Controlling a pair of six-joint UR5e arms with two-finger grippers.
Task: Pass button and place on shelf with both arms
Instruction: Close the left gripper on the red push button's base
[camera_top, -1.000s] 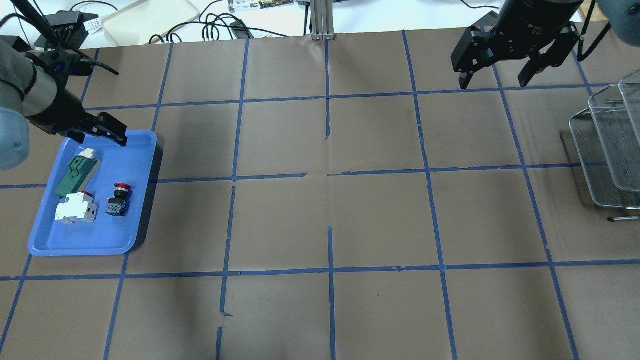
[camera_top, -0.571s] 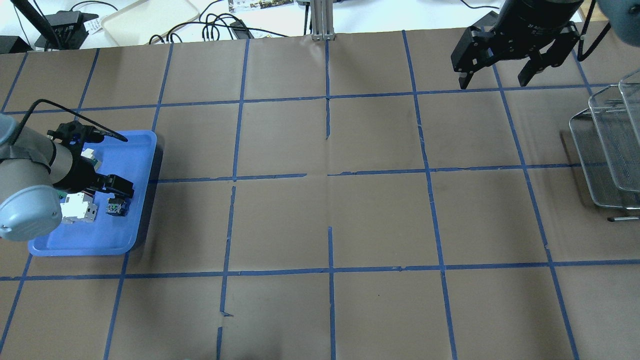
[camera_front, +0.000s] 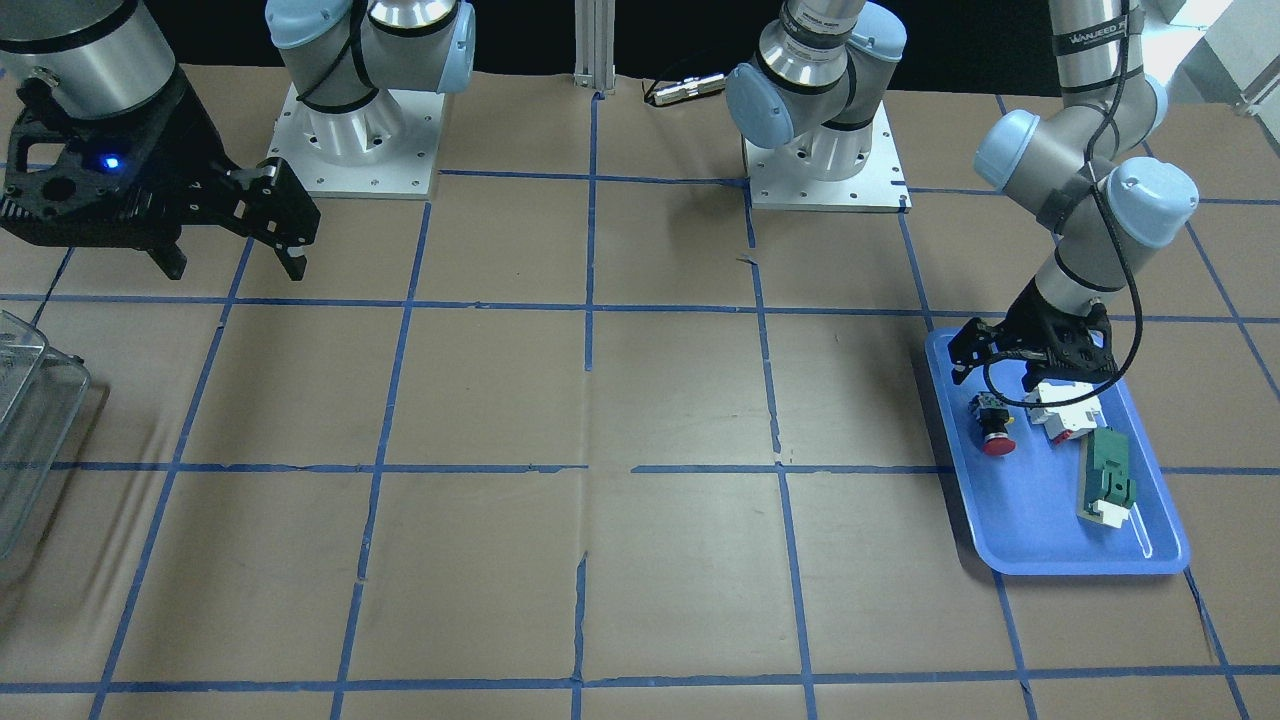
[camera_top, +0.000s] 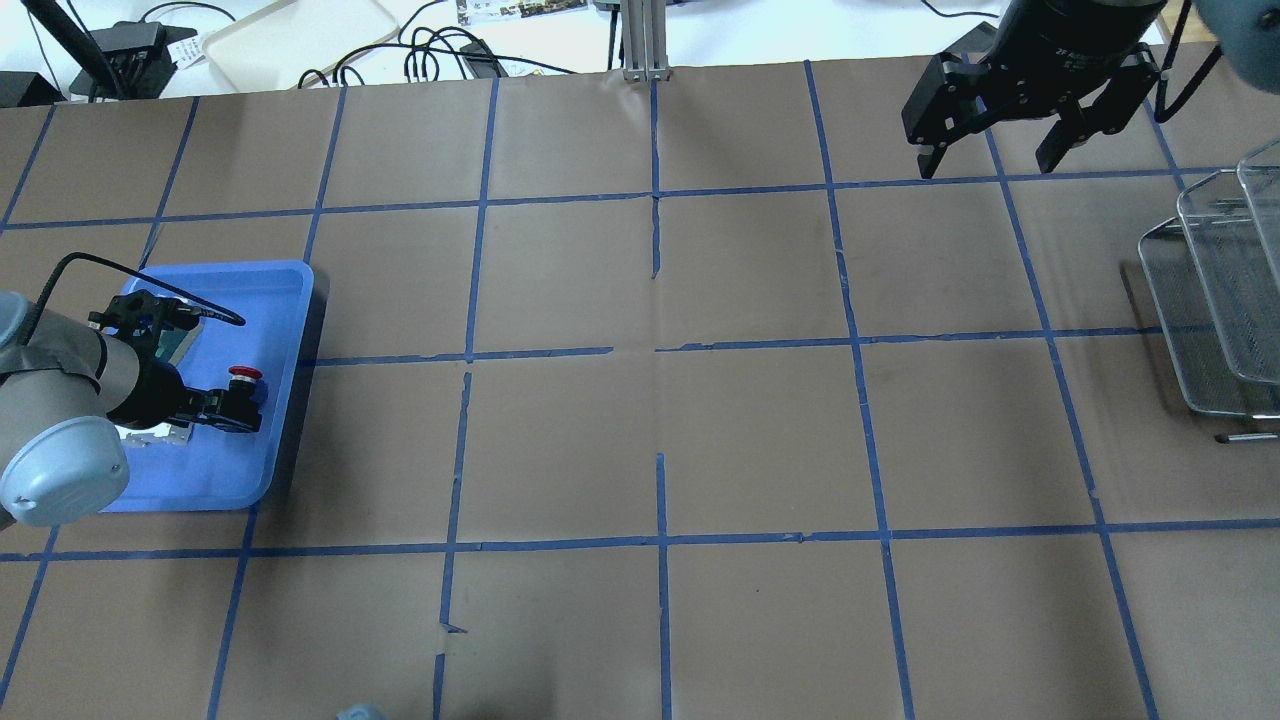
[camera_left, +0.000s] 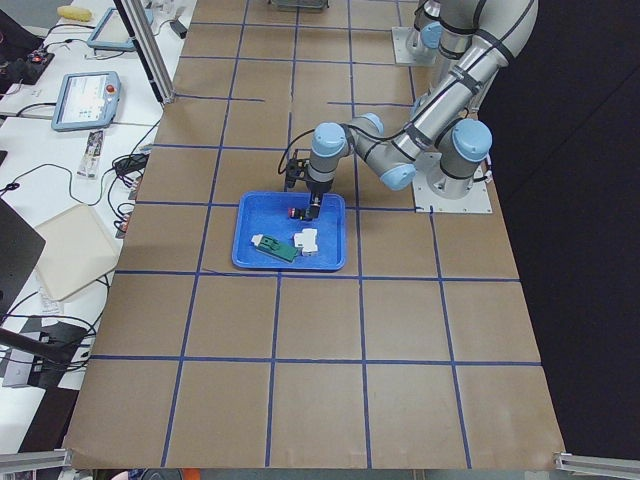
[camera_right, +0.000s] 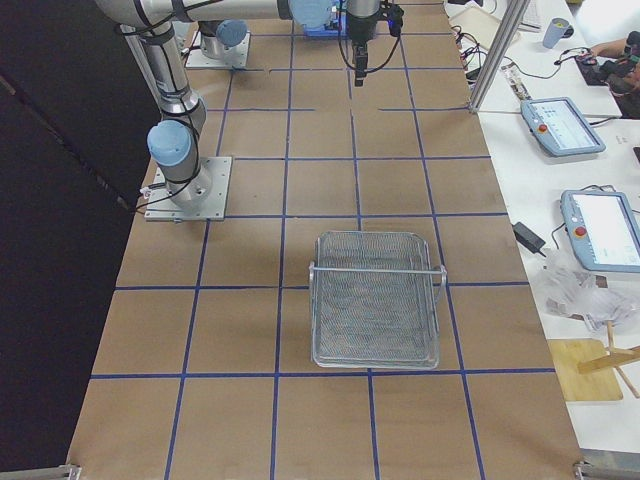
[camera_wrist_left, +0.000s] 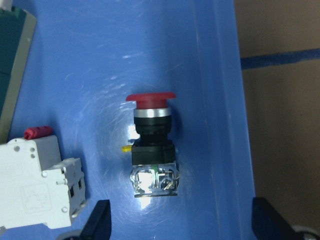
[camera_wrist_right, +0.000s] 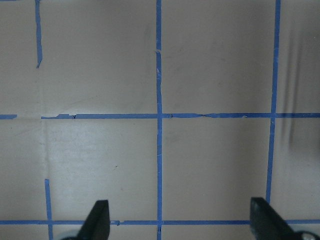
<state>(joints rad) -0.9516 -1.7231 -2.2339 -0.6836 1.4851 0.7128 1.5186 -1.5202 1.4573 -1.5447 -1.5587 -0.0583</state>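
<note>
Step in hand looks like the pre-grasp. The button (camera_wrist_left: 152, 145) lies on its side in the blue tray (camera_top: 285, 300) at the table's left, red cap pointing far, with a white block (camera_wrist_left: 40, 185) just beside it. The left gripper (camera_wrist_left: 181, 222) hangs over it, fingers spread and empty, one on each side of the body. The right gripper (camera_top: 988, 165), also spread and empty, waits far right near the wire shelf (camera_top: 1200, 330). Likely next: lower, clamp the black body, lift, and carry it to mid-table for the pass.
</note>
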